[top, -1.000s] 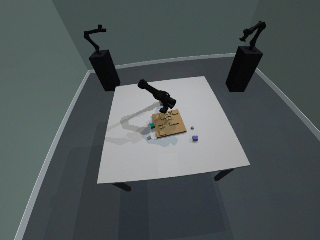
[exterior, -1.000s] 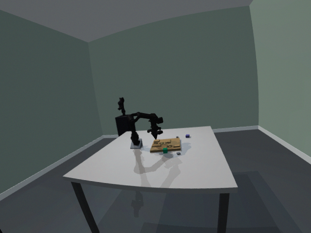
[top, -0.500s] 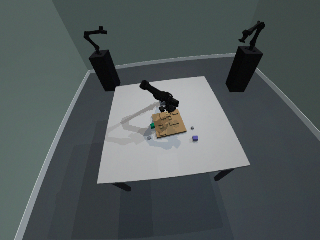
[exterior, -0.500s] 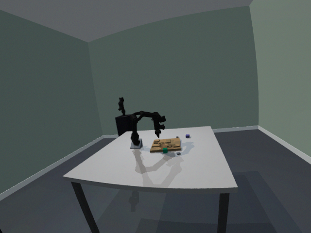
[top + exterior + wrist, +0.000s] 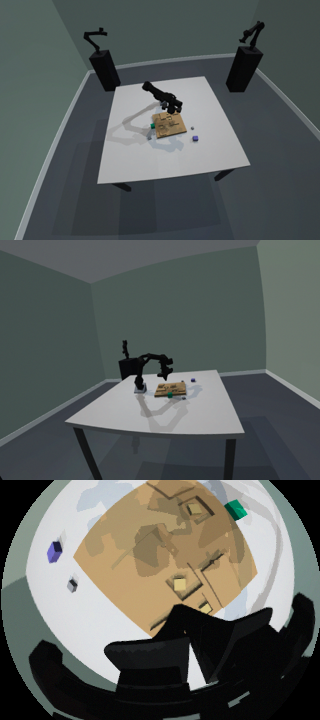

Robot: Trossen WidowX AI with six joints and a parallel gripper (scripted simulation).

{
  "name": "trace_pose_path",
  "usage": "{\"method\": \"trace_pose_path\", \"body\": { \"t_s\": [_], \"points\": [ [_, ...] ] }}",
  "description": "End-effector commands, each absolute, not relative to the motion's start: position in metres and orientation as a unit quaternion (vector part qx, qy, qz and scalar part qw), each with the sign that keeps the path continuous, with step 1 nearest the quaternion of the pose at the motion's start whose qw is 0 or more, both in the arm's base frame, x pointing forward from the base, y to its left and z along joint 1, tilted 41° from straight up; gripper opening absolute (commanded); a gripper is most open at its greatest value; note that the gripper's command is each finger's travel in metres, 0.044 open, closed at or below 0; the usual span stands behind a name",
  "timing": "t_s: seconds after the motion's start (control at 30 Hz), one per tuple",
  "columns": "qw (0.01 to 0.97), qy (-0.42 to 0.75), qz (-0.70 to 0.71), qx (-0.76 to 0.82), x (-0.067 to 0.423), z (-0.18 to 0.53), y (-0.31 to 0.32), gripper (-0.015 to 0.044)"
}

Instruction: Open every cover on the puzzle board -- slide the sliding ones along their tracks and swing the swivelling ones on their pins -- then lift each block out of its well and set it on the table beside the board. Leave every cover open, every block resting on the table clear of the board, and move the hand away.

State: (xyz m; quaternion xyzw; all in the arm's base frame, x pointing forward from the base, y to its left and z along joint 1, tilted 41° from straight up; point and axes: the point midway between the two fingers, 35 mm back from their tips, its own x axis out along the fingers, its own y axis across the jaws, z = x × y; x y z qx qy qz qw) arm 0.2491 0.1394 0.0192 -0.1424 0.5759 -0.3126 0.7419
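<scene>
The tan puzzle board [image 5: 181, 126] [image 5: 158, 394] [image 5: 114, 527] lies near the middle of the white table [image 5: 168, 160]. Its flat covers and a few pale square pieces [image 5: 179, 583] show on top; I cannot tell which covers are open. My gripper [image 5: 170, 112] [image 5: 164, 376] [image 5: 178, 608] is shut and empty. It hangs a little above the board's edge nearest the arm base. A green block [image 5: 152, 126] [image 5: 169, 395] [image 5: 235, 508] touches one side of the board. A purple block [image 5: 195, 138] [image 5: 192, 380] [image 5: 54, 551] lies on the table clear of the opposite side.
Two small grey blocks [image 5: 192, 128] [image 5: 149, 138] lie on the table on either side of the board. The arm base [image 5: 139, 389] stands behind the board. Two black pedestals [image 5: 104, 69] [image 5: 244, 68] with camera arms stand off the table's far corners.
</scene>
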Motion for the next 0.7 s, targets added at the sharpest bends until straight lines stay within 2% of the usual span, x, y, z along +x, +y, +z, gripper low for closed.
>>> {"method": "trace_pose_path", "body": {
  "t_s": [0.0, 0.17, 0.67],
  "points": [
    [0.73, 0.406, -0.525, 0.163, 0.2688, -0.0074, 0.1669, 0.0],
    [0.71, 0.35, -0.563, 0.237, 0.2718, -0.0109, 0.1709, 0.0],
    [0.71, 0.349, -0.564, 0.238, 0.2719, -0.0109, 0.1709, 0.0]
  ]
}}
